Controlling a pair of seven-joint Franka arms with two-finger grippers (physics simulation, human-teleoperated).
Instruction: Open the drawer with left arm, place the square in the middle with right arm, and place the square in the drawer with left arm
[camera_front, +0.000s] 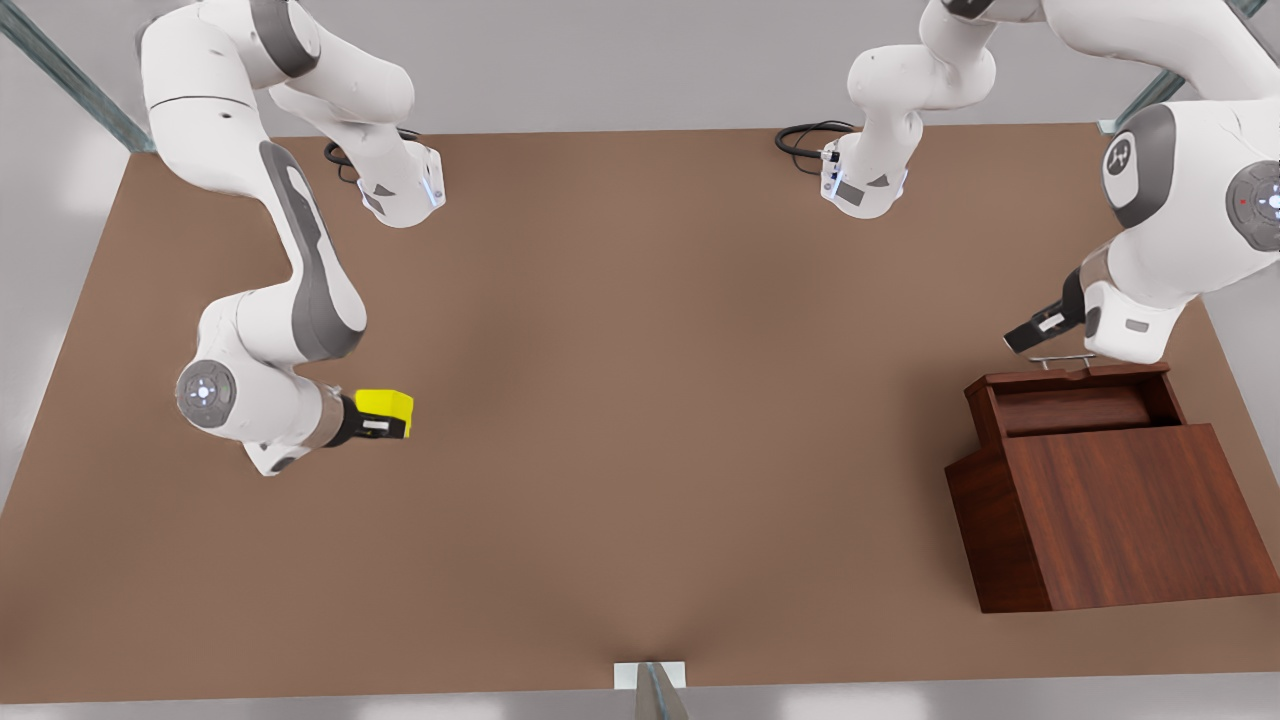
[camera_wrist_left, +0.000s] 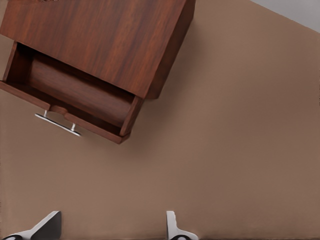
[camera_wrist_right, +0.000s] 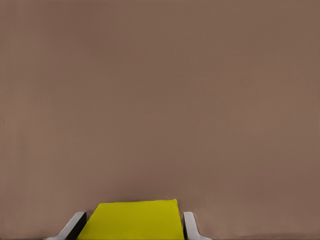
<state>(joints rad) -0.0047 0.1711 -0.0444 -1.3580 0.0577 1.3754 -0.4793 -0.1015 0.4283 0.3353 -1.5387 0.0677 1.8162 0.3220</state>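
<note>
The yellow square sits between the fingers of my right gripper at the front view's left, over the brown table; in the right wrist view the square fills the space between the right gripper's fingers. The drawer is pulled out of the wooden cabinet at the front view's right, its silver handle facing the arms' bases. My left gripper hovers just beyond that handle, open and holding nothing. The left wrist view looks down on the drawer and its handle, apart from the left gripper.
The middle of the tabletop is bare brown surface. Both arm bases stand at the far edge with black cables. A small metal post sits at the near edge.
</note>
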